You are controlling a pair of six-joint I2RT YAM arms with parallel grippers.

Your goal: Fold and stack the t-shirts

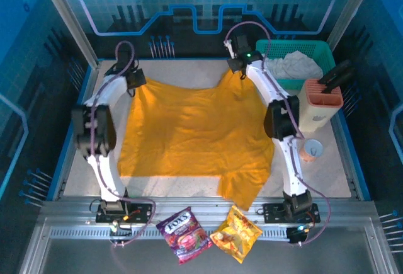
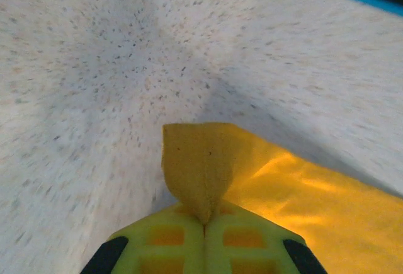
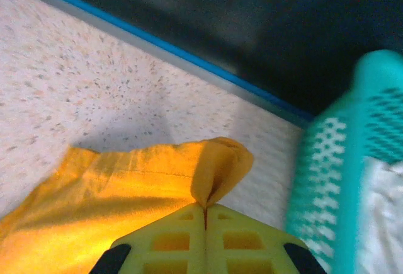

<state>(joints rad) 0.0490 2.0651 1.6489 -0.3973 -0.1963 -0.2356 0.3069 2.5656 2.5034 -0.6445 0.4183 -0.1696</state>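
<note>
1. A pale speckled table (image 1: 63,179) with a blue rim sits inside blue panelled walls, and a metal rail runs along its near edge.
2. The left arm (image 1: 94,135) rises from its near-left base and bows out to the left. It reaches to the far-left part of the table.
3. The left gripper (image 2: 204,218) has its fingers clenched on the far-left corner of the golden-orange t-shirt (image 1: 195,129). A small peak of cloth stands up from the closed tips, above the bare table.
4. The golden-orange t-shirt lies spread in the middle of the table between the two arms. It is mostly flat with soft wrinkles, and its far edge dips between the two pinched corners. A loose flap trails at the near right, reaching the near edge of the table.
5. A purple snack packet (image 1: 184,233) and a yellow-orange snack packet (image 1: 236,234) lie side by side on the near rail.
6. The right arm (image 1: 283,129) climbs from its near-right base, bends out to the right and stretches to the far middle.
7. The right gripper (image 3: 205,208) is clamped on the shirt's far-right corner, which curls over the closed tips just beside the basket.
8. A teal mesh basket (image 1: 315,48) at the far right holds a crumpled whitish-grey t-shirt (image 1: 293,66).
9. Just nearer than the basket stands a beige holder (image 1: 318,113) with a black tool (image 1: 335,75) in it. Nearer again is a small cup (image 1: 311,149), whose contents cannot be made out.
</note>
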